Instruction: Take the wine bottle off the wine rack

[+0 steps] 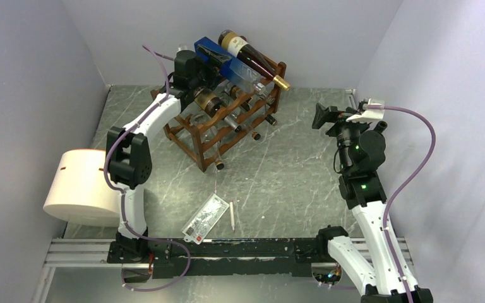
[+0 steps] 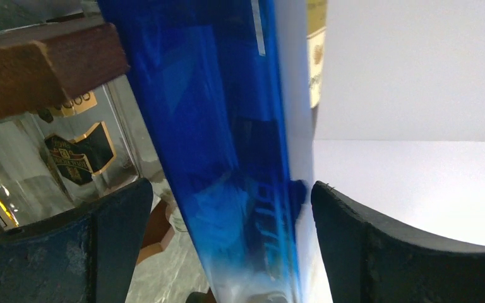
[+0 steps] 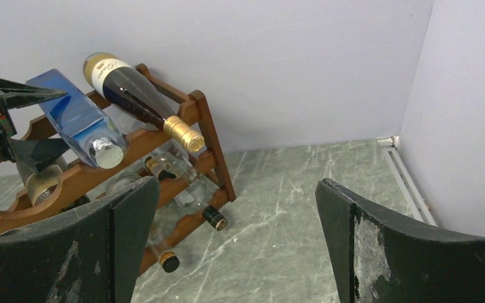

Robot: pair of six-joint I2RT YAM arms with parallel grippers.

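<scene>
The reddish-brown wine rack [image 1: 199, 154] stands at the back left and holds several bottles. On its top tier lie a dark wine bottle [image 1: 252, 59] with a cream label and gold foil cap, and beside it a square blue bottle [image 1: 216, 53]. My left gripper [image 1: 218, 64] is open at the top tier with a finger on each side of the blue bottle [image 2: 227, 158]; its right finger [image 2: 353, 240] is almost against the glass. My right gripper [image 1: 320, 117] is open and empty in the air to the right, facing the rack [image 3: 205, 126] and the wine bottle [image 3: 139, 95].
A large white roll [image 1: 79, 186] sits at the left table edge. A flat printed packet [image 1: 205, 218] and a white stick [image 1: 232, 214] lie near the front. Clear bottles fill the lower tiers [image 2: 50, 164]. Walls close in at the back and both sides.
</scene>
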